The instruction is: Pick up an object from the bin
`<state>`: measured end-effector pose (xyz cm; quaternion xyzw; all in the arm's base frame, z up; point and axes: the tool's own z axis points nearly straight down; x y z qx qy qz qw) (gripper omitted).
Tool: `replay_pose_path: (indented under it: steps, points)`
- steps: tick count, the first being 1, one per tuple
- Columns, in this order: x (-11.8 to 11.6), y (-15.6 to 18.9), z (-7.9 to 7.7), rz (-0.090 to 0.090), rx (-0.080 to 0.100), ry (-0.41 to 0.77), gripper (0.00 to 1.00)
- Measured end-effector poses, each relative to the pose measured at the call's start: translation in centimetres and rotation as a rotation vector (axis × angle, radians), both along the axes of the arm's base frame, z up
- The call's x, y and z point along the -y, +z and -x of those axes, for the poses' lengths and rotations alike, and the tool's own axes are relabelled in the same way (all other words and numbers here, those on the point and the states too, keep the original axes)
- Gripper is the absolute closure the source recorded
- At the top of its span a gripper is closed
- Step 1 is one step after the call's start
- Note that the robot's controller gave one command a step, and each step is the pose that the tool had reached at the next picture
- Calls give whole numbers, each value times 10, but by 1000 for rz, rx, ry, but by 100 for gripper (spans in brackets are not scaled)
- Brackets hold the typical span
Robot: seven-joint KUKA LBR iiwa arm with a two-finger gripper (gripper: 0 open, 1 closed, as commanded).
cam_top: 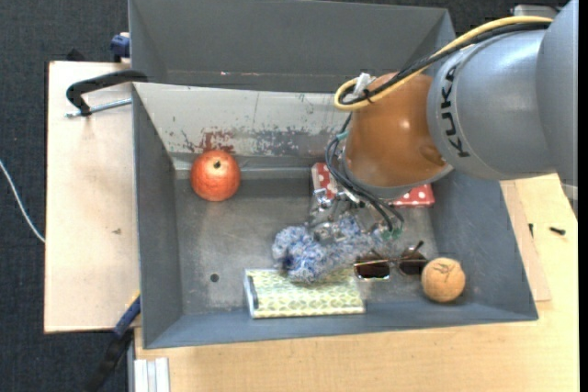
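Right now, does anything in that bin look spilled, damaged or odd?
Nothing looks spilled or broken. The one oddity: reddish and bluish scuff marks on the bin's back wall, just above the red apple.

Blue-and-white mottled cloth [306,254]: soft and crumpled into a loose, lumpy wad with no flat face showing. It lies on the floor of the bin [184,243], a little toward 5 o'clock from the floor's centre and close to the wall at 6 o'clock. Its 1 o'clock edge lies directly under the hand [333,214]; whether they touch cannot be told. The 7 o'clock part of the wad lies uncovered.
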<state>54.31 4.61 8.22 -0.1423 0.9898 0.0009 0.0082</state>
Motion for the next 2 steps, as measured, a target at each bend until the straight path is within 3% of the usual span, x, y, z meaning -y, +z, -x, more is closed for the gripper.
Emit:
replay_pose_path:
  steps: [1, 2]
  points:
    - [0, 0, 0, 0, 0, 0, 100]
    - [-7, 186, 3, 2, -8, -5, 100]
